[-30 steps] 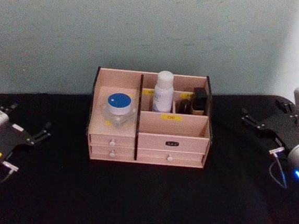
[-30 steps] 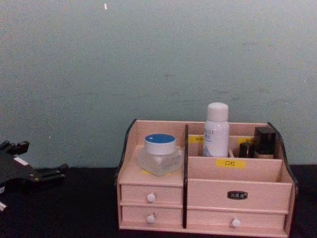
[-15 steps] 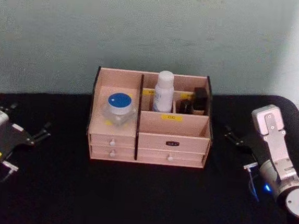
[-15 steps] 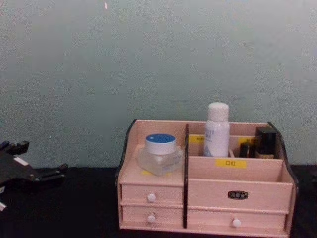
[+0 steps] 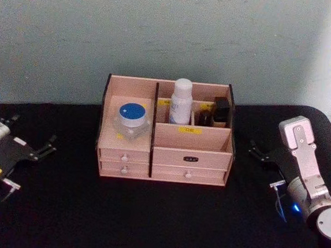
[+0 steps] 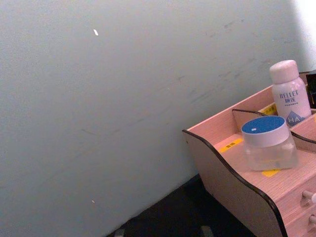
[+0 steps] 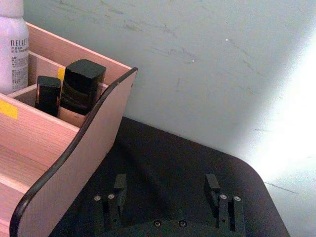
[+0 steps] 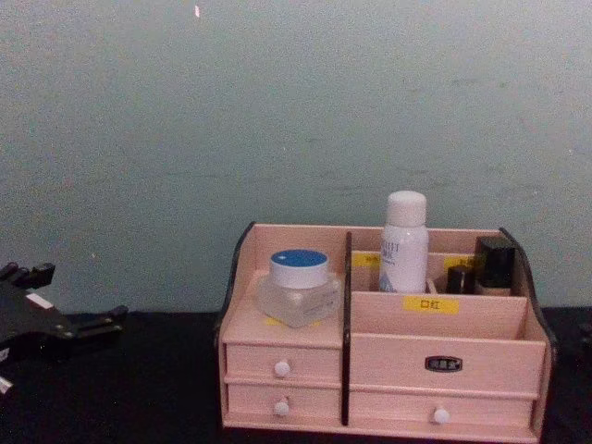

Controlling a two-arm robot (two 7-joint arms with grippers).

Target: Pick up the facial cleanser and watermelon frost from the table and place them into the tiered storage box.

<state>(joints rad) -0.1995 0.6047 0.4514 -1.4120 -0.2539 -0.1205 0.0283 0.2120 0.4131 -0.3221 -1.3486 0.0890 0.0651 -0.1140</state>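
The pink tiered storage box [image 5: 191,159] stands mid-table against the wall. In its rear middle compartment the white facial cleanser [image 5: 181,101] stands upright, as the chest view also shows for the facial cleanser [image 8: 404,242]. On the box's left top tier rests the blue-lidded watermelon frost [image 5: 131,119], with the chest view showing the same watermelon frost [image 8: 298,287]. My left gripper [image 5: 34,130] is open and empty, low at the table's left. To the right of the box, my right gripper [image 5: 261,154] hovers; the right wrist view shows this gripper [image 7: 166,185] open and empty.
Small black bottles [image 5: 220,111] fill the box's rear right compartment. A pale green wall runs directly behind the box. Black tabletop [image 5: 157,222] stretches in front of the box and on both sides. The table's right edge curves near my right arm.
In the past second my right arm swung down and inward, settling at the table's right beside the box. The left arm, bottle and jar have stayed put.
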